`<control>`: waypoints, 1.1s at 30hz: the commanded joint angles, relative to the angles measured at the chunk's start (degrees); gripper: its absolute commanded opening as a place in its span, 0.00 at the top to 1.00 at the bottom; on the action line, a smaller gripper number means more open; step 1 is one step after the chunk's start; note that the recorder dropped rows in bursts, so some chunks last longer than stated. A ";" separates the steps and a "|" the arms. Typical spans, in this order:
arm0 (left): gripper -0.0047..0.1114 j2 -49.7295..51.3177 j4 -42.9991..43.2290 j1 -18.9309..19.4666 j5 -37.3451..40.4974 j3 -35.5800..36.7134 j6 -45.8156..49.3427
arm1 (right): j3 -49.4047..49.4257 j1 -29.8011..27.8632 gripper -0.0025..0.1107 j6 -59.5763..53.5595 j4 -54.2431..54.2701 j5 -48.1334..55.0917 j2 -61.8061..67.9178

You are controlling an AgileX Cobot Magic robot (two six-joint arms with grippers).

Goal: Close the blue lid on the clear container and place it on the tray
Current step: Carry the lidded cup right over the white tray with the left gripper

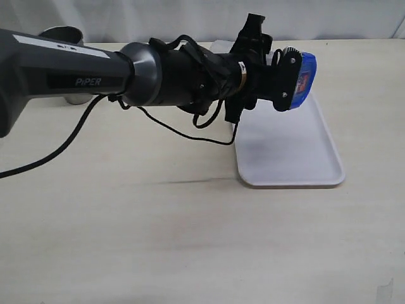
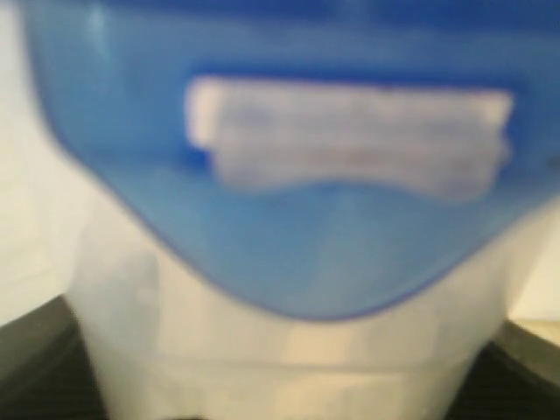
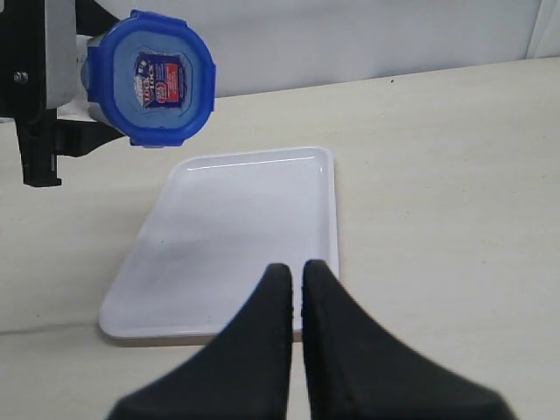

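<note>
Sideways, the clear container [image 2: 289,367] lies clamped between the left jaws

one tray [image 1: 297,158], one lid [image 3: 150,77], seemingly one container [image 2: 289,363]

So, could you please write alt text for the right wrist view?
The left claw holds the clear container sideways in the air by the white tray, its blue lid on and facing the camera. The shut, empty right claw points toward the tray in the foreground.
</note>
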 commanded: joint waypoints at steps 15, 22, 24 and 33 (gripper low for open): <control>0.96 -0.71 0.67 -5.23 14.51 -0.70 17.87 | 0.20 -0.40 0.94 -0.12 0.03 -0.03 -0.29; 0.96 -0.71 0.67 -5.23 16.22 -0.70 17.87 | 0.20 -0.40 0.94 -0.12 0.03 -0.03 -0.29; 0.96 -0.71 0.67 -5.23 16.10 -0.70 17.41 | 0.20 -0.40 0.94 -0.12 0.03 -0.03 -0.29; 0.96 -0.71 -2.28 -3.72 -0.66 -0.70 -7.66 | 0.20 -0.40 0.94 -0.12 0.03 -0.03 -0.29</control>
